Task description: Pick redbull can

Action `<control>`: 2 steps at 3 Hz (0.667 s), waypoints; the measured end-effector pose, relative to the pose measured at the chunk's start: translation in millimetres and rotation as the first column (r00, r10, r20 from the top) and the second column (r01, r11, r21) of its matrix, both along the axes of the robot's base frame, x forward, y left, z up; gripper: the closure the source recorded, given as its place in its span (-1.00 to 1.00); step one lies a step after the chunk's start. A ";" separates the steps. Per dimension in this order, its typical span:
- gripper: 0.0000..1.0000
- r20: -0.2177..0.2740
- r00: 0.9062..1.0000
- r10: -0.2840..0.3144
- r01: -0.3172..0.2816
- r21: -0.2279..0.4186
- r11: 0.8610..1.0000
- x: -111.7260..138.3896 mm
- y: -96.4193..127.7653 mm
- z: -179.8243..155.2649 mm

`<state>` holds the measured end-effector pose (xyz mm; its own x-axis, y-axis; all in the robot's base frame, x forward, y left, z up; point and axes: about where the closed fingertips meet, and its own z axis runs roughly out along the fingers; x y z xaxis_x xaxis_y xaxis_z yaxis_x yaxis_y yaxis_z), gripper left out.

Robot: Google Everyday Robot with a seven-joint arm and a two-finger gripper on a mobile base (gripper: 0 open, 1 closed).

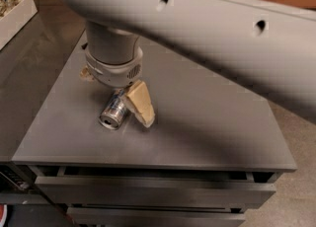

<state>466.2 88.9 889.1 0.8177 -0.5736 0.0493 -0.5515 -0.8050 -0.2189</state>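
The redbull can [113,113] lies on its side on the grey table [207,132], left of middle, its shiny silver end facing the front. My gripper [116,93] hangs directly over the can's rear half. One tan finger [140,104] reaches down on the can's right side, and the tip of the other finger [86,75] shows on its left. The fingers stand apart with the can between them, and the can rests on the table. My arm hides the can's far end.
A white tray [16,17] with packets stands on the dark counter at the far left. Drawer fronts [148,191] run below the table's front edge. My wide arm [207,28] covers the back of the table.
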 end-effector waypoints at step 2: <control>-1.00 -0.042 0.995 0.092 -0.096 -0.129 0.987 11.6 14.4 -34.9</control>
<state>477.7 103.3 854.2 0.8702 -0.4846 0.0886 -0.4776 -0.8740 -0.0895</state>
